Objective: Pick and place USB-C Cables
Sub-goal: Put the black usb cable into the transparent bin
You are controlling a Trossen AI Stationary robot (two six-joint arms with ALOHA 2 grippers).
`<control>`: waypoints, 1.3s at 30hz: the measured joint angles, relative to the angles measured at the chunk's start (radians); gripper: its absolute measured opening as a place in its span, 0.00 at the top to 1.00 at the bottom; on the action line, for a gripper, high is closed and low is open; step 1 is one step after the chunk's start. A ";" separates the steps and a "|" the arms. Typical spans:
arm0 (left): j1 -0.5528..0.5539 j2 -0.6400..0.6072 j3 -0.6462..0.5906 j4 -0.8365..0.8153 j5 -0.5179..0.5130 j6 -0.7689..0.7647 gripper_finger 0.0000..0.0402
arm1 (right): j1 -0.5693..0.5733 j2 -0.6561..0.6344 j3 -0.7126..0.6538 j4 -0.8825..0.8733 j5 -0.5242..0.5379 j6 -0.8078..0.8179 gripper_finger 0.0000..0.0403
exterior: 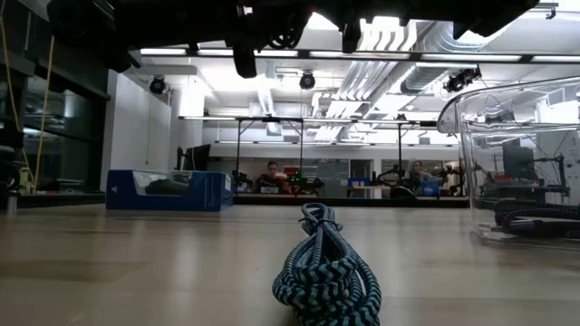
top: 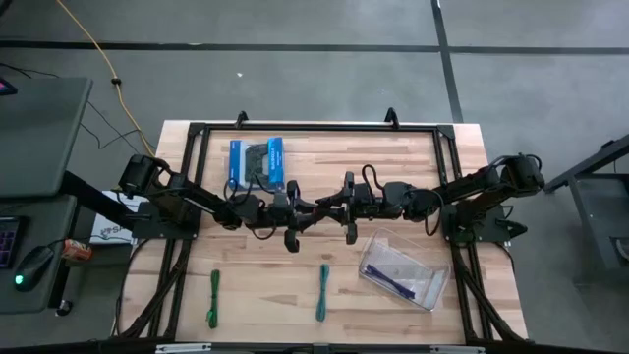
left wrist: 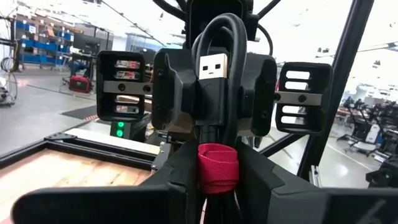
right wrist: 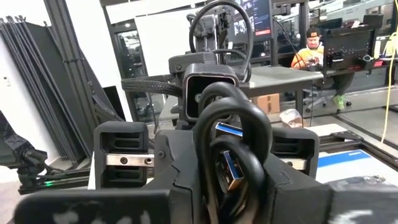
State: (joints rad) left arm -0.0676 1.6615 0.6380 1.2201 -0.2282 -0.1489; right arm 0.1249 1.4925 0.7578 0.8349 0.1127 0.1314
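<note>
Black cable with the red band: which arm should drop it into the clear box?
Right. The clear box lies on the right arm's side, close to the right gripper. The left gripper is farther away. Both hold the black cable.

your right gripper (right wrist: 233, 186) clamps the black cable bundle (right wrist: 233, 134), blue plug showing; the left gripper (right wrist: 211, 84) faces you close behind.
</note>
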 joint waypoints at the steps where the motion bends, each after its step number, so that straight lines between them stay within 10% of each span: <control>1: 0.000 0.000 0.000 0.000 0.002 0.001 0.80 | 0.000 0.000 0.000 0.000 0.000 0.000 0.83; 20: -0.012 -0.024 -0.003 -0.077 0.039 -0.005 0.34 | -0.001 -0.012 -0.002 -0.047 0.019 0.002 0.82; 32: 0.001 -0.459 -0.005 -0.749 0.063 0.074 0.33 | 0.106 -0.253 -0.002 -0.463 0.141 -0.008 0.82; 39: -0.001 -0.665 -0.171 -0.690 0.016 0.101 0.33 | 0.237 -0.345 -0.031 -0.566 0.408 0.000 0.82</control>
State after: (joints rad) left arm -0.0685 0.9968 0.4672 0.5301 -0.2119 -0.0481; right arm 0.3618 1.1471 0.7269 0.2685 0.5203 0.1310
